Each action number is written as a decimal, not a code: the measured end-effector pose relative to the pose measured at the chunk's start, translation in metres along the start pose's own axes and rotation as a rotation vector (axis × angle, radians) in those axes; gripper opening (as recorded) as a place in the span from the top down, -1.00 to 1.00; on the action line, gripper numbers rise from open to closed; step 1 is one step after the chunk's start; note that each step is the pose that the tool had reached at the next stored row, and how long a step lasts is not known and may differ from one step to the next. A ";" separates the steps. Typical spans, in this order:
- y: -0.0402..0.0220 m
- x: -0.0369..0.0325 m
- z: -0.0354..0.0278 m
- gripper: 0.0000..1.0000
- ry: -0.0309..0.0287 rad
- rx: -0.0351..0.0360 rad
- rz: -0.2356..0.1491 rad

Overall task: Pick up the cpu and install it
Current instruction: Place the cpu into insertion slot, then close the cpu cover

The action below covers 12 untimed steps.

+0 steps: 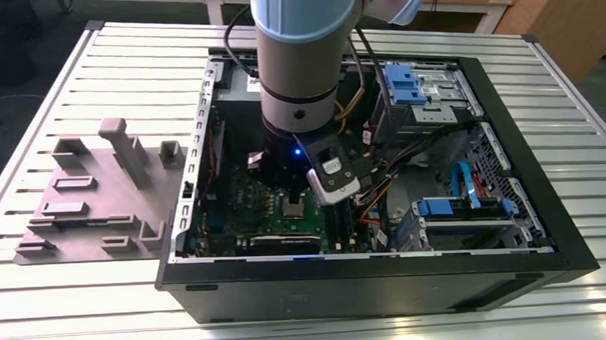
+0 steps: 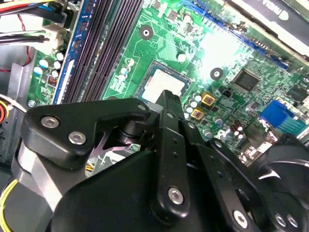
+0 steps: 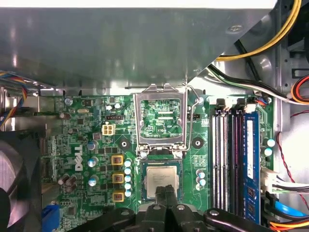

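– Down on the green board, any sign of the cpu?
– Flat in its socket, metal frame raised just beside it.
– And the gripper?
– Fingers pressed together, tips just over the cpu's edge.

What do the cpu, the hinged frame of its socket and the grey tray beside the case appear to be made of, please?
The cpu: metal lid, matt pale silver, softly reflecting. The hinged frame: probably bare steel, bright with sharp glints. The grey tray: likely moulded plastic, dull uniform grey, no shine.
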<state>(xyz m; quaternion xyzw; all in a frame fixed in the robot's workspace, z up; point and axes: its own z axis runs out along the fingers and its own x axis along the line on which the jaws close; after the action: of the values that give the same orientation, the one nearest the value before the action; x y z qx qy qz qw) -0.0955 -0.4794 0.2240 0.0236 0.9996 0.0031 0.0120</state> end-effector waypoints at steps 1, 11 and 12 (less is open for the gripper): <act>0.0000 0.0000 0.0001 0.80 -0.0001 -0.0001 0.000; 0.0000 0.0000 -0.0007 0.80 0.0000 0.0001 0.000; 0.0000 0.0000 -0.0007 0.80 0.0000 0.0000 0.000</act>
<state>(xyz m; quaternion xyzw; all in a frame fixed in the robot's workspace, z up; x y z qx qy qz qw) -0.0955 -0.4794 0.2246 0.0236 0.9996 0.0031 0.0119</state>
